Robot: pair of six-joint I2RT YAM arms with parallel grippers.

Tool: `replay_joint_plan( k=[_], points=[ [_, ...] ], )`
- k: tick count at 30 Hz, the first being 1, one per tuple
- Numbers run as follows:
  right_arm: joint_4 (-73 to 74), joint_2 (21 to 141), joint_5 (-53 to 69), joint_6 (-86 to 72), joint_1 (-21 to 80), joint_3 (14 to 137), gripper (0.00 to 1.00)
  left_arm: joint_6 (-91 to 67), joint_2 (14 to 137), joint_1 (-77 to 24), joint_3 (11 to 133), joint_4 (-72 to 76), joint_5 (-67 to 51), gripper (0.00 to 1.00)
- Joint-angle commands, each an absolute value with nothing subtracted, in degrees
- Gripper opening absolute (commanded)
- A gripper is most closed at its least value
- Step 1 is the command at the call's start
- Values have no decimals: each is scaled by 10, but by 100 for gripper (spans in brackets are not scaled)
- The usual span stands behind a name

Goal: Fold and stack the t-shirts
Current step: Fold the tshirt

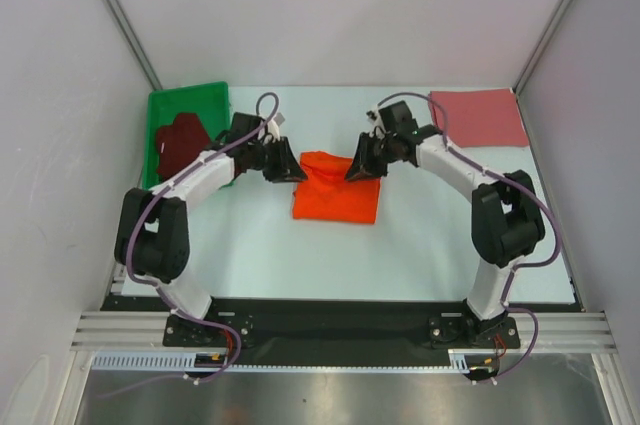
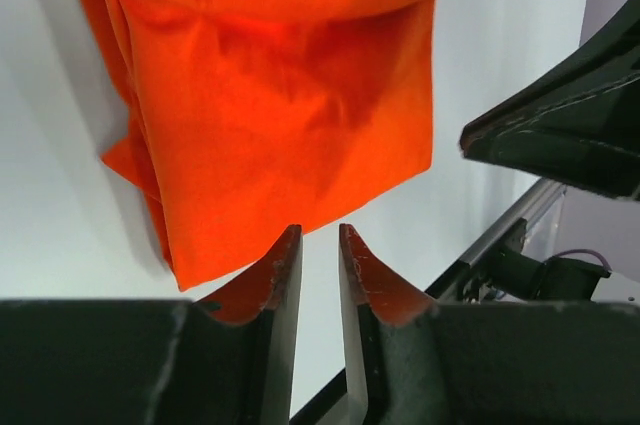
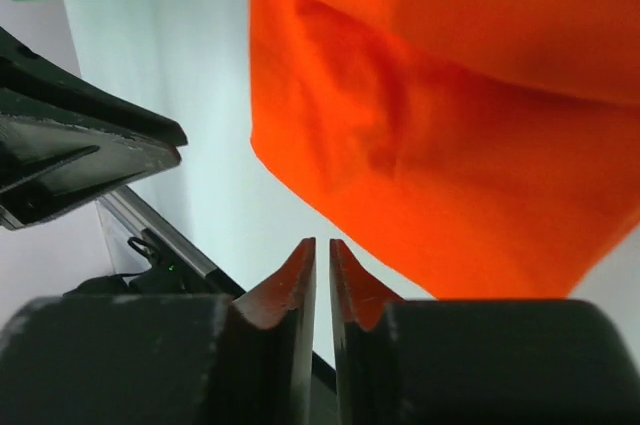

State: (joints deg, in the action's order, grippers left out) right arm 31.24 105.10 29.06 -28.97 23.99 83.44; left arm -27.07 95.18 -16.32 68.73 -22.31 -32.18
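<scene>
The orange t-shirt (image 1: 337,200) lay on the bench (image 1: 260,245) midway between the arms. It was bunched into a rough rectangle, and its far edge was rumpled rather than flat. The left end effector (image 2: 319,243) and the right end effector (image 3: 320,248) hung over its far side. Each had its fingers narrowly parted with nothing between them, and bare bench showed through both gaps. That mirrored stance looked like a setup for pinching the shirt in two places at once, so the cloth could be drawn taut or folded over evenly.

The pink t-shirt (image 1: 478,117) sat flat and squared in the far right corner of the bench, well apart from the orange one, probably as the base of the stack. The maroon t-shirt (image 1: 183,143) lay crumpled in the green bin (image 1: 190,103) at the far left, apparently waiting its turn.

From above, the right wrist covered the orange shirt's far-right corner, and whether any fingertip touched cloth could not be told. Both wrist views cut the shirt off at the frame edges. Its sleeves and collar could not be made out among the folds, nor how many layers it was folded into.
</scene>
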Motion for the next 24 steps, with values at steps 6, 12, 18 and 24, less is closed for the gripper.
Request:
replay_joint_plan(
  k=[6,12,18,24],
  points=[
    [4,1128,305,-415,264,718,2,-330,1028,-170,646,-17,-379,23],
    [-85,1175,290,-421,254,721,0,-342,1123,-171,714,17,-374,22],
    [-124,1225,305,-438,219,751,0,-345,1200,-173,804,19,-369,22],
    [-150,1269,317,-457,178,783,1,-373,1295,-172,895,33,-364,22]
  ],
)
